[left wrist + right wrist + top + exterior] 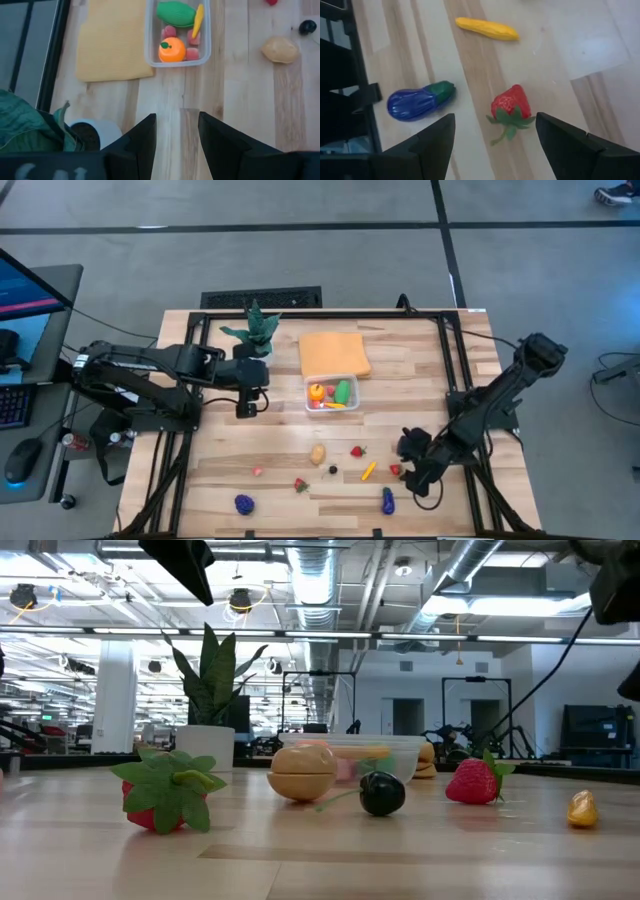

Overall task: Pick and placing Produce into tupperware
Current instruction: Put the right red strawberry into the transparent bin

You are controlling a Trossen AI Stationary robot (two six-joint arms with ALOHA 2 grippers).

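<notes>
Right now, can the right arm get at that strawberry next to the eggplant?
Probably yes. The right gripper hangs open just over the strawberry, with bare table around it; the eggplant lies off to one side.

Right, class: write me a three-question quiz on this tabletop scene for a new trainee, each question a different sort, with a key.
1. True or false: the container has no produce in it yet.
2. Which piece lies just ahead of the right gripper? A) the strawberry B) the eggplant C) the potato
3. Fill in: the orange cloth lies between the container and the table's ___ edge in the high view.

Key: 1. False: an orange, a green piece and others lie inside. 2. A; the jaws stand open around it. 3. Far. The left gripper waits beside the potted plant.
</notes>
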